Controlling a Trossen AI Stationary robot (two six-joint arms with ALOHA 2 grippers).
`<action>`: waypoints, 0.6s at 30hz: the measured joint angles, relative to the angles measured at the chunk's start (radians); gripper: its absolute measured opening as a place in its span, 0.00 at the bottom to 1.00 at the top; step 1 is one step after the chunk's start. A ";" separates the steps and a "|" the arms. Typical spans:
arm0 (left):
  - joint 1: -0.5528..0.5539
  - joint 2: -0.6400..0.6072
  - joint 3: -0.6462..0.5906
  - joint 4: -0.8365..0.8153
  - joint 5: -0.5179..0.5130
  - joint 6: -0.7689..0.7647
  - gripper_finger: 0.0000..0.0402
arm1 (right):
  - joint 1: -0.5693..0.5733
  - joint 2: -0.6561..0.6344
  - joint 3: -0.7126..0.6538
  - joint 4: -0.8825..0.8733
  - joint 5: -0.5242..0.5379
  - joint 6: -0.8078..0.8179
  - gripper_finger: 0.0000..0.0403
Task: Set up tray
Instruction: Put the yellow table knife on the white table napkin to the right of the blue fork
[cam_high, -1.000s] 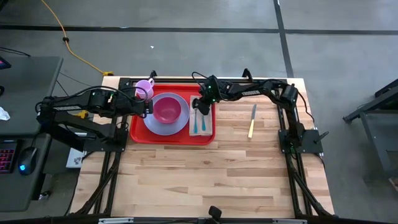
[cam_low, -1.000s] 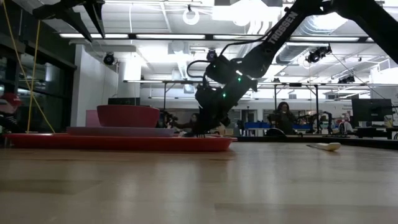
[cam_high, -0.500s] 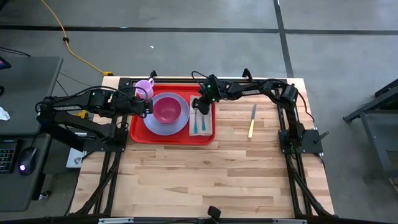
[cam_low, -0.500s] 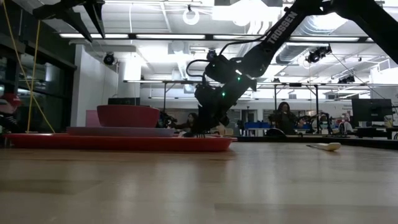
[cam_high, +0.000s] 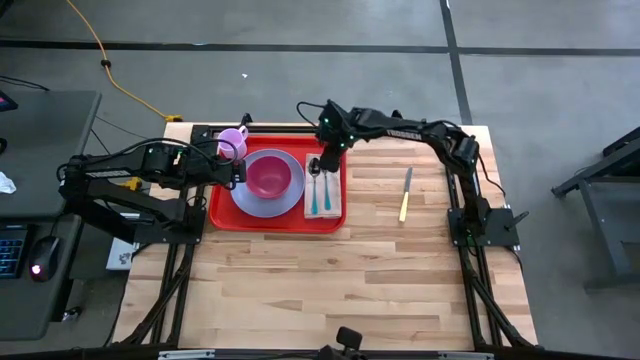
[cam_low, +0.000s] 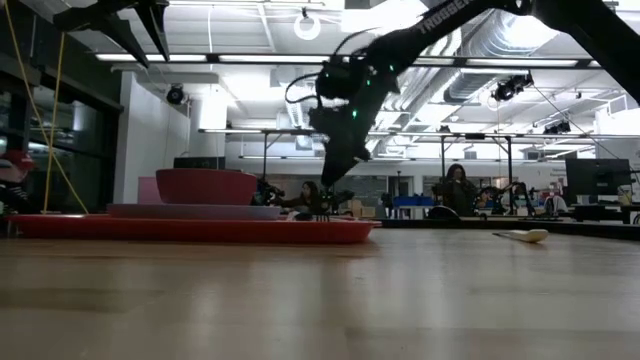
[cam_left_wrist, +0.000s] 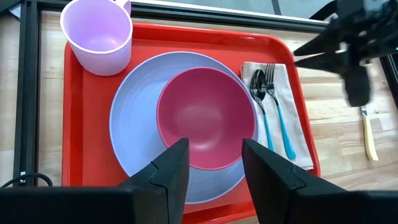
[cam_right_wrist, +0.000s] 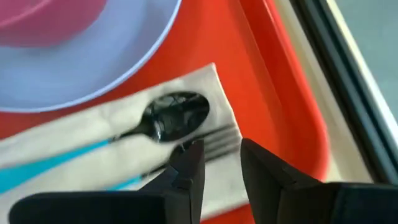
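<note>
On the bench: tray (cam_high: 222, 214) at the far middle, left of the knife (cam_high: 405, 194).
On the tray: plate (cam_left_wrist: 134, 112) with bowl (cam_left_wrist: 205, 118); cup (cam_left_wrist: 97, 26) at its far left corner; napkin (cam_left_wrist: 303, 135) with spoon (cam_left_wrist: 260, 98) and fork (cam_left_wrist: 278, 109) on its right part.
Right claw (cam_right_wrist: 214, 163): above the fork's tines, fingers slightly spread, pinching nothing.
Left claw (cam_left_wrist: 212, 163): above the tray's left edge, spread, pinching nothing.
</note>
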 joint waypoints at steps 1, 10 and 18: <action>0.000 0.000 0.000 0.000 0.000 0.000 0.45 | 0.000 0.000 0.033 -0.058 0.000 0.000 0.20; 0.000 0.000 0.000 0.000 -0.001 0.000 0.45 | 0.002 0.000 0.266 -0.512 0.138 0.108 0.20; 0.000 0.000 0.000 -0.003 -0.024 0.038 0.45 | 0.002 0.000 0.296 -0.779 0.218 0.264 0.20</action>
